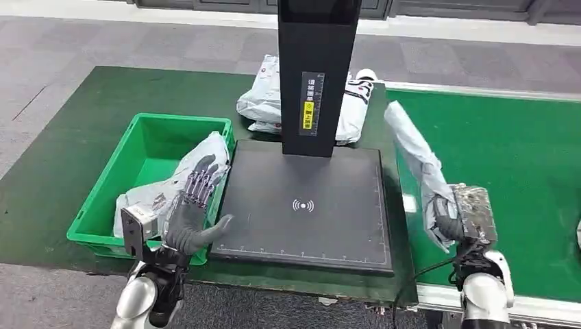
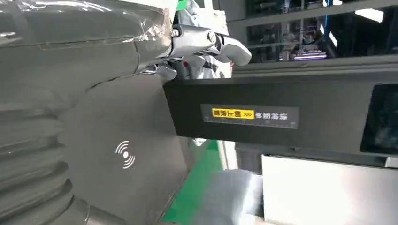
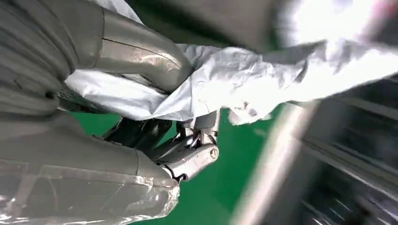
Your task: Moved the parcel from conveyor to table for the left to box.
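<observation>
Right hand [image 1: 449,223] fingers around the grey parcel [image 1: 414,147] above the conveyor [image 1: 521,164]; left hand [image 1: 192,209] fingers seemingly spread, empty.

Your head view is evenly and brightly lit from overhead, sharp across the green desk [image 1: 82,137], with only soft shadows and a mild sheen on the black scanner plate [image 1: 305,205]. Your left wrist view is dimmer, and its near foreground goes soft. Your right wrist view is smeared by motion blur toward the far side, with a blown-out white glare patch above the grey parcel [image 3: 244,84].
</observation>
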Tool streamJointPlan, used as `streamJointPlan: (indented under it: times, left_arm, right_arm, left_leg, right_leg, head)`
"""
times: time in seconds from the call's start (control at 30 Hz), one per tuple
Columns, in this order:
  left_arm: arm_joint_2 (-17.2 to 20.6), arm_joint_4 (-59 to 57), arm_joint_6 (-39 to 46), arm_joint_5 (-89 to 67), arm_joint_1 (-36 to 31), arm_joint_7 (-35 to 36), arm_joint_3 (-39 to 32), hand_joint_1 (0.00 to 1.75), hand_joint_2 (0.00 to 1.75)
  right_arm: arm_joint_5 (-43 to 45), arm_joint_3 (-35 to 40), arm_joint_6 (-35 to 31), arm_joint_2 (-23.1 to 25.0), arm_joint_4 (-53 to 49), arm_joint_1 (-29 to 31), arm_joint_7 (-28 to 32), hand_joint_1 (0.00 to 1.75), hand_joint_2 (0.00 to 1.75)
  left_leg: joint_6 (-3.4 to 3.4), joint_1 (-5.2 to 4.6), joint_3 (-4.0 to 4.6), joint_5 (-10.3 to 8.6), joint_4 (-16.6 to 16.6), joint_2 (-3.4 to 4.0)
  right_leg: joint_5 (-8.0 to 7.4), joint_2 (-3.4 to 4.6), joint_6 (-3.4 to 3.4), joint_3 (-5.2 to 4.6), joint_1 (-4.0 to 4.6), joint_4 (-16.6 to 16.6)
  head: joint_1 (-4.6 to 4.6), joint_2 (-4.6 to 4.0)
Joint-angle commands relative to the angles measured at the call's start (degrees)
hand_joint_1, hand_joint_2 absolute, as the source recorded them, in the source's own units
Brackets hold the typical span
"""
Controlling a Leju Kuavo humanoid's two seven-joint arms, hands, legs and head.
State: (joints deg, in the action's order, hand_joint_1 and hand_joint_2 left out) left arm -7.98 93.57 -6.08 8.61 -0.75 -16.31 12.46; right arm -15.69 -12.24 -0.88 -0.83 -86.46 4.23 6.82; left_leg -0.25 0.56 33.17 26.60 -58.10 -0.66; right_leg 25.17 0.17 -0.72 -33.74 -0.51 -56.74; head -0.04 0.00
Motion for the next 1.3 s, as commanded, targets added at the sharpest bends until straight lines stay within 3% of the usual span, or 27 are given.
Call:
streamJointPlan:
  times: [0.03,0.17,0.23,0.47,1.07,1.13,1.3]
  left_arm:
    - [0.7,-6.9,0.9,0.0,-3.0,-1.0,2.8,0.0,1.75]
    - [0.3,-9.2,0.8,0.2,-5.0,-1.2,4.9,0.0,1.75]
    - [0.4,-10.8,0.8,0.3,-6.8,-1.1,6.3,0.0,1.75]
    - [2.0,-11.2,2.8,0.8,-7.3,-2.5,7.9,0.0,1.75]
    - [2.1,-11.0,3.1,0.9,-7.3,-2.6,8.0,0.0,1.75]
    - [2.2,-11.0,3.3,0.9,-7.4,-2.7,8.0,0.0,1.75]
    - [2.4,-10.9,3.5,1.0,-7.5,-2.7,8.0,0.0,1.75]
  right_arm:
    - [4.3,4.9,-11.7,5.9,-22.7,-5.7,4.6,1.75,1.75]
    - [-0.6,11.6,-14.7,4.4,-22.1,-3.6,2.2,1.75,1.75]
    - [-3.8,18.1,-12.0,1.8,-17.0,-1.0,-1.5,1.75,1.75]
    - [-6.5,29.0,-8.1,1.7,-0.5,5.3,-5.7,1.75,1.75]
    - [-7.0,29.9,-8.4,1.6,0.3,6.1,-6.0,1.75,1.75]
    - [-10.3,32.3,-6.3,1.0,2.6,7.6,-9.1,1.75,1.75]
    - [-11.5,33.8,-6.5,1.9,5.2,8.9,-9.5,1.75,1.75]
  left_leg:
    - [-0.03,-0.09,-0.05,-0.01,0.1,0.0]
    - [-0.02,-0.1,-0.06,-0.01,0.1,0.16]
    - [-0.02,-0.09,-0.09,-0.03,0.1,0.24]
    - [-0.09,-0.03,-0.21,-0.12,0.2,0.46]
    - [-0.16,0.0,-0.04,-0.11,0.1,0.18]
    - [-0.16,0.0,-0.04,-0.11,0.1,0.19]
    - [-0.15,-0.06,-0.17,-0.18,0.3,0.35]
  right_leg:
    - [0.07,-0.06,0.05,-0.01,-0.08,0.0]
    - [0.04,0.09,0.06,-0.05,-0.09,-0.1]
    - [0.01,0.16,0.07,-0.05,-0.07,0.0]
    - [-0.16,0.31,0.11,0.03,-0.02,0.1]
    - [-0.03,0.12,0.16,-0.09,0.01,-0.1]
    - [-0.04,0.14,0.17,-0.11,0.01,-0.1]
    - [-0.12,0.23,0.2,-0.06,-0.04,0.0]
  head:
    - [0.0,0.02]
    - [0.0,0.02]
    - [0.0,0.02]
    - [0.0,0.0]
    - [0.0,0.0]
    - [0.0,0.0]
    - [0.0,0.02]
